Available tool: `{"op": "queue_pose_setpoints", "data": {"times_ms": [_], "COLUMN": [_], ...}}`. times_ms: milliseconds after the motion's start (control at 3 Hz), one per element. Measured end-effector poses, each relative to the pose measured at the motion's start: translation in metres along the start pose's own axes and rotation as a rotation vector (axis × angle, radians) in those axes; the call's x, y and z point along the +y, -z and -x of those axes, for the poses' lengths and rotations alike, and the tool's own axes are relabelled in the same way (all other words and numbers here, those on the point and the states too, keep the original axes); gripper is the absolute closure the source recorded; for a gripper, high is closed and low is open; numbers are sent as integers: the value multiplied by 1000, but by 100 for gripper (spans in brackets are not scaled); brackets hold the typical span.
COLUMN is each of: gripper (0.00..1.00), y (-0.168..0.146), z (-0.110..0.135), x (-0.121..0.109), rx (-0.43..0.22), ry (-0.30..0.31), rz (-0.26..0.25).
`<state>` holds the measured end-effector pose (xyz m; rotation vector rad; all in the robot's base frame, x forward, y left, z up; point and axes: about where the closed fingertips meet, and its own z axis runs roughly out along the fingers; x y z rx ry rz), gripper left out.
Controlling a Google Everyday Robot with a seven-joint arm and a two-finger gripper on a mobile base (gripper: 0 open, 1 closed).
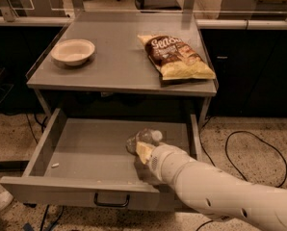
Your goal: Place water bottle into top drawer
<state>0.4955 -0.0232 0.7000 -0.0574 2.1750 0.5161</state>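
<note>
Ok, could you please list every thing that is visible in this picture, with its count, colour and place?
table: 1, grey, centre, above the open drawer
bowl: 1, off-white, on the table, left side
chip bag: 1, brown and yellow, on the table, right side
drawer: 1, grey, pulled open under the table
handle: 1, dark, middle of the drawer front
water bottle: 1, clear with white cap, in the drawer, right part
scrap: 1, white, in the drawer, left front
cable: 1, black, on the floor, right
arm: 1, white, from lower right
gripper: 1, at the water bottle, inside the drawer
</note>
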Motion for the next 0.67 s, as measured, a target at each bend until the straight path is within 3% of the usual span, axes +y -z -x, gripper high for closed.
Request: {"op": "queue_pose_setpoints", "data": {"times_ms": [333,667], "gripper": [0,0], "y": [0,0], "z": [0,0], "x": [0,0], "rx": [0,0], "ry": [0,0], "rz": [0,0]}}
